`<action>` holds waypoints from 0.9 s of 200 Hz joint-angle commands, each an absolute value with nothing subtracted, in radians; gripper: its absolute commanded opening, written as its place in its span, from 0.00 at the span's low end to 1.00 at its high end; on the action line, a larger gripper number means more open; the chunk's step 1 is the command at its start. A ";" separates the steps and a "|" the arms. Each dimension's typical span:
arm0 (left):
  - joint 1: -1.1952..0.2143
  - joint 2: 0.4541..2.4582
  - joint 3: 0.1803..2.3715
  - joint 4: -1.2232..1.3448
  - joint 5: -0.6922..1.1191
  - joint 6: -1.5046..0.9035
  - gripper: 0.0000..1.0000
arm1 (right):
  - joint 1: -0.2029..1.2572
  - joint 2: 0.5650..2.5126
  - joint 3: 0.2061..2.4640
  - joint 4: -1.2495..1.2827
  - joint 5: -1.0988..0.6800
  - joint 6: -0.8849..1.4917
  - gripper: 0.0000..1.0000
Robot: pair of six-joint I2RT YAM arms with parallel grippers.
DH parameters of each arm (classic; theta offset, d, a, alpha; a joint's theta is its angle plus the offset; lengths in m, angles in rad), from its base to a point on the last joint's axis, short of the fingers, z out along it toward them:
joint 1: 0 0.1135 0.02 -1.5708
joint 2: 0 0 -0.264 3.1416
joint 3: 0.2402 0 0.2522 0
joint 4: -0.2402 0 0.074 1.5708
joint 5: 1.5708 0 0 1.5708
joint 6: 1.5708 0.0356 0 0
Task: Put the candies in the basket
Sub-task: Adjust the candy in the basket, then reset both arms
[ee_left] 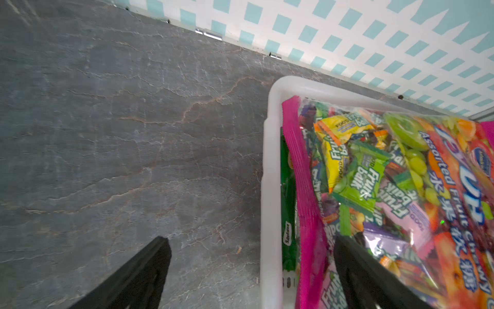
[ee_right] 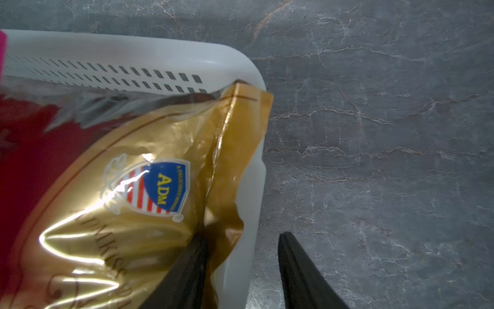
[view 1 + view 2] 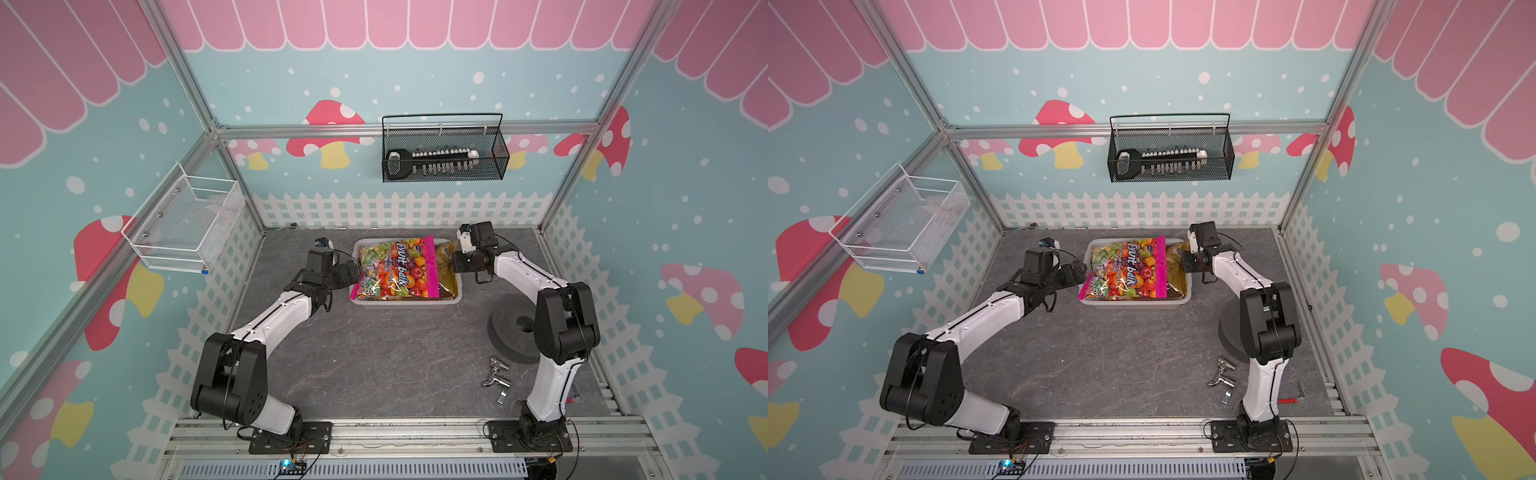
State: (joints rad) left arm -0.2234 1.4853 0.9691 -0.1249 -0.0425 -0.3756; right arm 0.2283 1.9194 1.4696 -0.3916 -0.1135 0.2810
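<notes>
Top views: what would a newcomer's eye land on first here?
First, the bright multicoloured candy bag with its pink edge. It lies on top in the white basket at the far middle of the table, and a red-gold bag peeks out beside it. Next come the two open claws flanking the basket: the left claw and right claw each straddle an end wall.

The candies (image 3: 390,266) lie stacked in the basket (image 3: 405,305); metal parts (image 3: 498,376) lie nearer, rightward.
</notes>
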 commanded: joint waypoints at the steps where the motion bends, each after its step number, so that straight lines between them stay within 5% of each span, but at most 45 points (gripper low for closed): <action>1: -0.216 1.417 0.926 -0.067 -0.135 -0.312 0.99 | 0.222 1.927 1.452 -0.415 -0.063 0.262 0.52; 108: -0.241 1.053 0.432 0.632 -0.025 0.028 0.99 | 0.200 1.301 0.906 0.144 0.160 0.192 0.78; 125: -0.239 1.044 0.385 0.685 -0.088 0.029 0.99 | 0.168 1.202 0.755 0.306 0.198 0.176 0.98; 180: -0.164 1.161 0.333 0.766 -0.152 0.011 0.99 | 0.084 1.169 0.274 1.005 0.155 -0.081 0.99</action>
